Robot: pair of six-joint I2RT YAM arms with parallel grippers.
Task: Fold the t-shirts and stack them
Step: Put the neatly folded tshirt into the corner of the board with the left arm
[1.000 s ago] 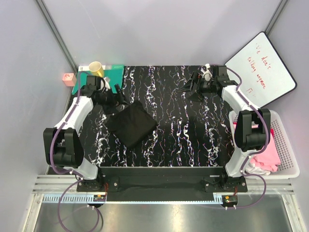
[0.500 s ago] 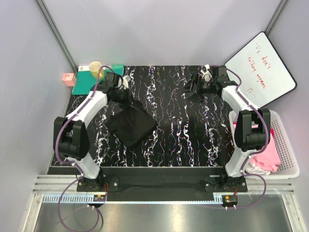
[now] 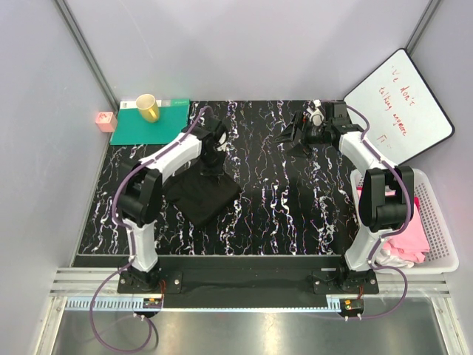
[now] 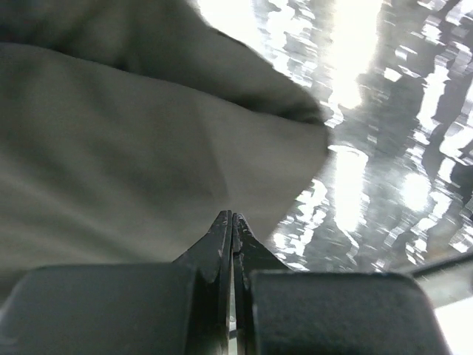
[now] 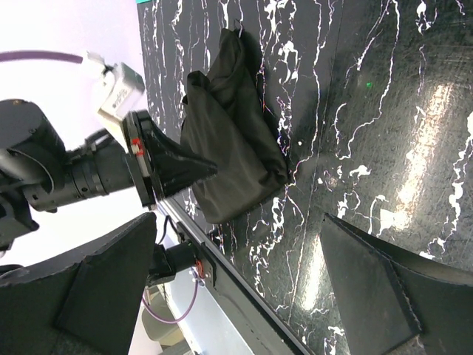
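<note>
From above: the folded black t-shirt [image 3: 201, 191] lies toward the tabletop's [image 3: 295, 214] left edge, with the left tool [image 3: 213, 157] over its far corner.
Left wrist: its jaws are pressed together and empty, probably to smooth the cloth.
Right wrist: the right tool [image 5: 236, 218] gapes wide, idle.

Count from my bench. Arms: two, one pincer each, the left pincer [image 4: 230, 219] and the right pincer [image 3: 292, 133]. One black t-shirt [image 3: 201, 194], folded, on the one marbled tabletop [image 3: 295, 214]. One white basket [image 3: 442, 222]; inside it pink cloth [image 3: 414, 238] and white cloth [image 3: 395, 259] lie heaped, so I can't count the garments. One yellow cup [image 3: 148, 109]. One teal mat [image 3: 159, 126]. One pink block [image 3: 106, 120]. One whiteboard [image 3: 399, 103].
</note>
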